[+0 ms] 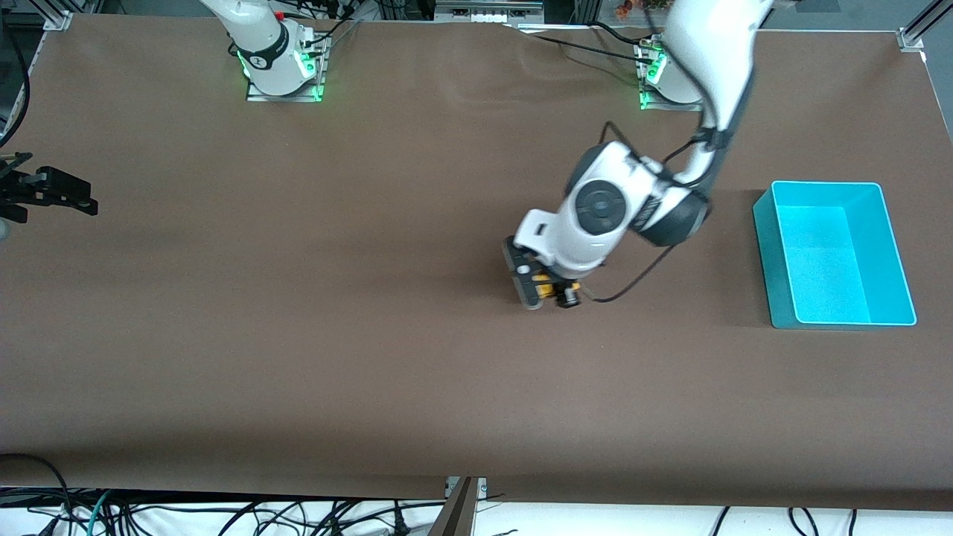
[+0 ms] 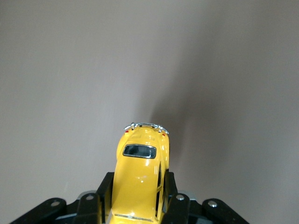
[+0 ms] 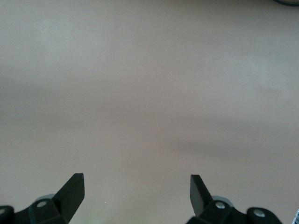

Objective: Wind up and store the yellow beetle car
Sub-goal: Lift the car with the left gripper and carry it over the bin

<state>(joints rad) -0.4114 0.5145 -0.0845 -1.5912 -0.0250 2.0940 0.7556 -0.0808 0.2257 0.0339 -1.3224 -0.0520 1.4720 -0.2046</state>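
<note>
You are handling a small, rigid toy: the yellow beetle car looks light and hard-shelled, with a glossy rounded body that could slip if pinched on its curved roof, so the flat flanks between the wheels are the sound place to hold it, and that is where the left gripper has it, jaws clamped on both sides of the body. From the left wrist view you can see a smooth yellow shell, one dark window framed in chrome, and a thin chrome bumper at the end pointing away from the jaws. The car is held above the worktop near its middle, well apart from the blue bin at the left arm's end; its wheels do not touch the surface. The small wheels probably need firm downward contact to wind. The right gripper waits with jaws spread, over bare worktop.
</note>
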